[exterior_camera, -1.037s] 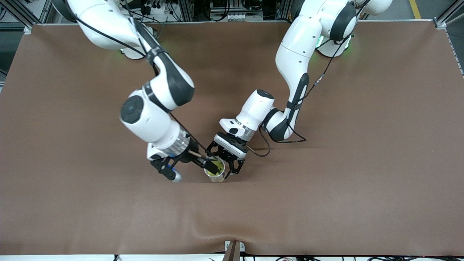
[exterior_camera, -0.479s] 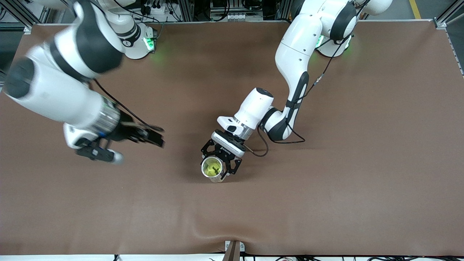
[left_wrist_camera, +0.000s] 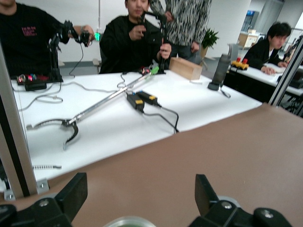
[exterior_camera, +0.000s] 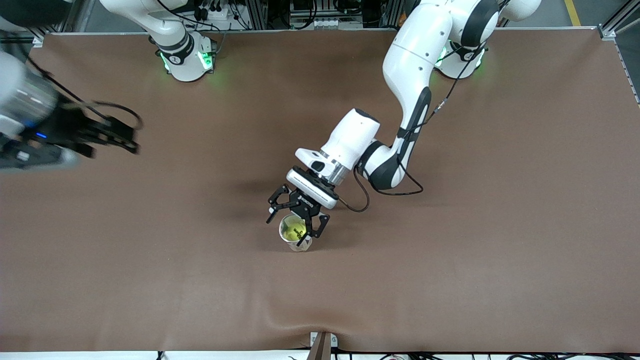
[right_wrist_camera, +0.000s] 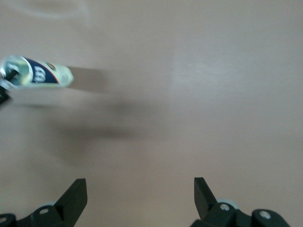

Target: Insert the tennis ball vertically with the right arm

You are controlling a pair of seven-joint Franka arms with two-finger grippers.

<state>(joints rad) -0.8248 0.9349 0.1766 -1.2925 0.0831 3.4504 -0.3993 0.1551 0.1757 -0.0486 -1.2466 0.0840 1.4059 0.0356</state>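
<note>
Tennis ball sits in the cup, under the left gripper's spread fingers.

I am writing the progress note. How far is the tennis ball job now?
Done: the yellow-green tennis ball sits inside the upright clear plastic tube. In hand: nothing; the right gripper is open over the table's right-arm end. The left gripper hangs open over the tube. Nothing looks left.
</note>
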